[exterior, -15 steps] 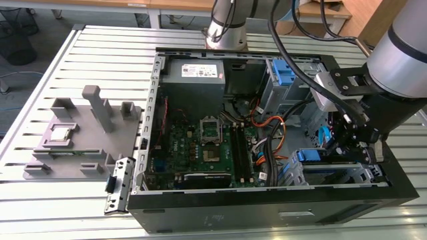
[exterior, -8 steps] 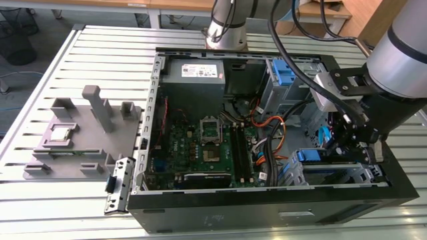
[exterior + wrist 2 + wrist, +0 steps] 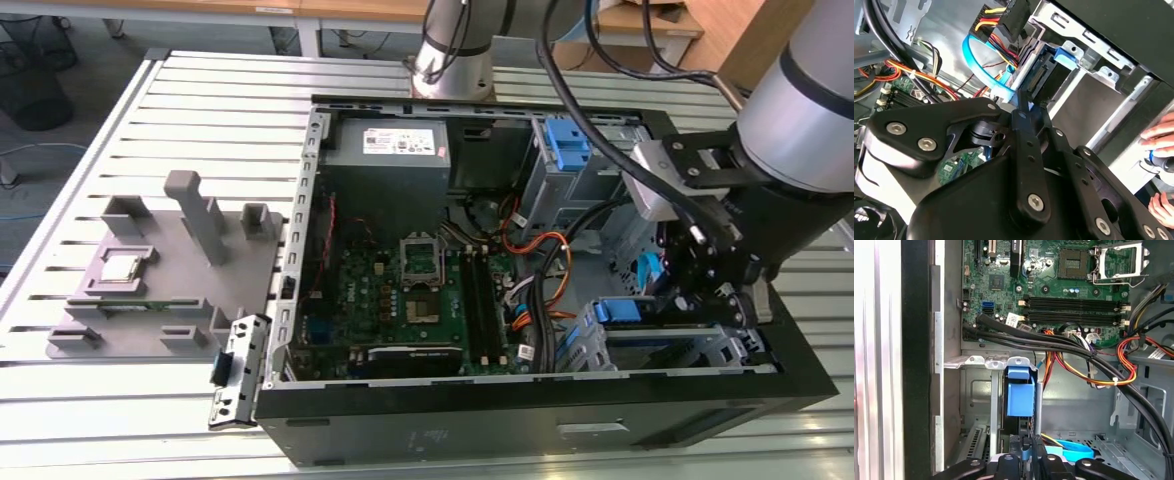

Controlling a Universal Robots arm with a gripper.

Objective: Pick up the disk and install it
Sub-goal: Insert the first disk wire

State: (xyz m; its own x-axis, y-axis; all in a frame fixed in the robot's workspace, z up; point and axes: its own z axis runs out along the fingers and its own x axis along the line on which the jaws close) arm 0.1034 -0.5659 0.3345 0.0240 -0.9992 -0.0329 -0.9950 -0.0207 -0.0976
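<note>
The disk (image 3: pixel 1020 399) stands on edge in the drive cage slot at the case's front corner, its blue carrier tab showing between the cage's metal rails. In the exterior view the disk (image 3: pixel 638 312) sits in the lower cage on that view's right, under the arm's wrist. My gripper (image 3: pixel 1026 454) is right at the disk's near end, its fingers close together with a thin blue strip of the carrier between them. In the second wrist view one finger (image 3: pixel 1023 107) reaches the disk's (image 3: pixel 1043 75) connector end, below a blue handle (image 3: pixel 1065 52).
Black and coloured cable bundles (image 3: pixel 1074 347) cross just beside the cage, above the motherboard (image 3: pixel 414 290). A grey power supply (image 3: pixel 387 140) and a lone blue bracket (image 3: pixel 567 145) sit at the case's back. A grey fixture (image 3: pixel 174 260) stands outside on the table. A person's hand (image 3: pixel 1159 132) is near the case.
</note>
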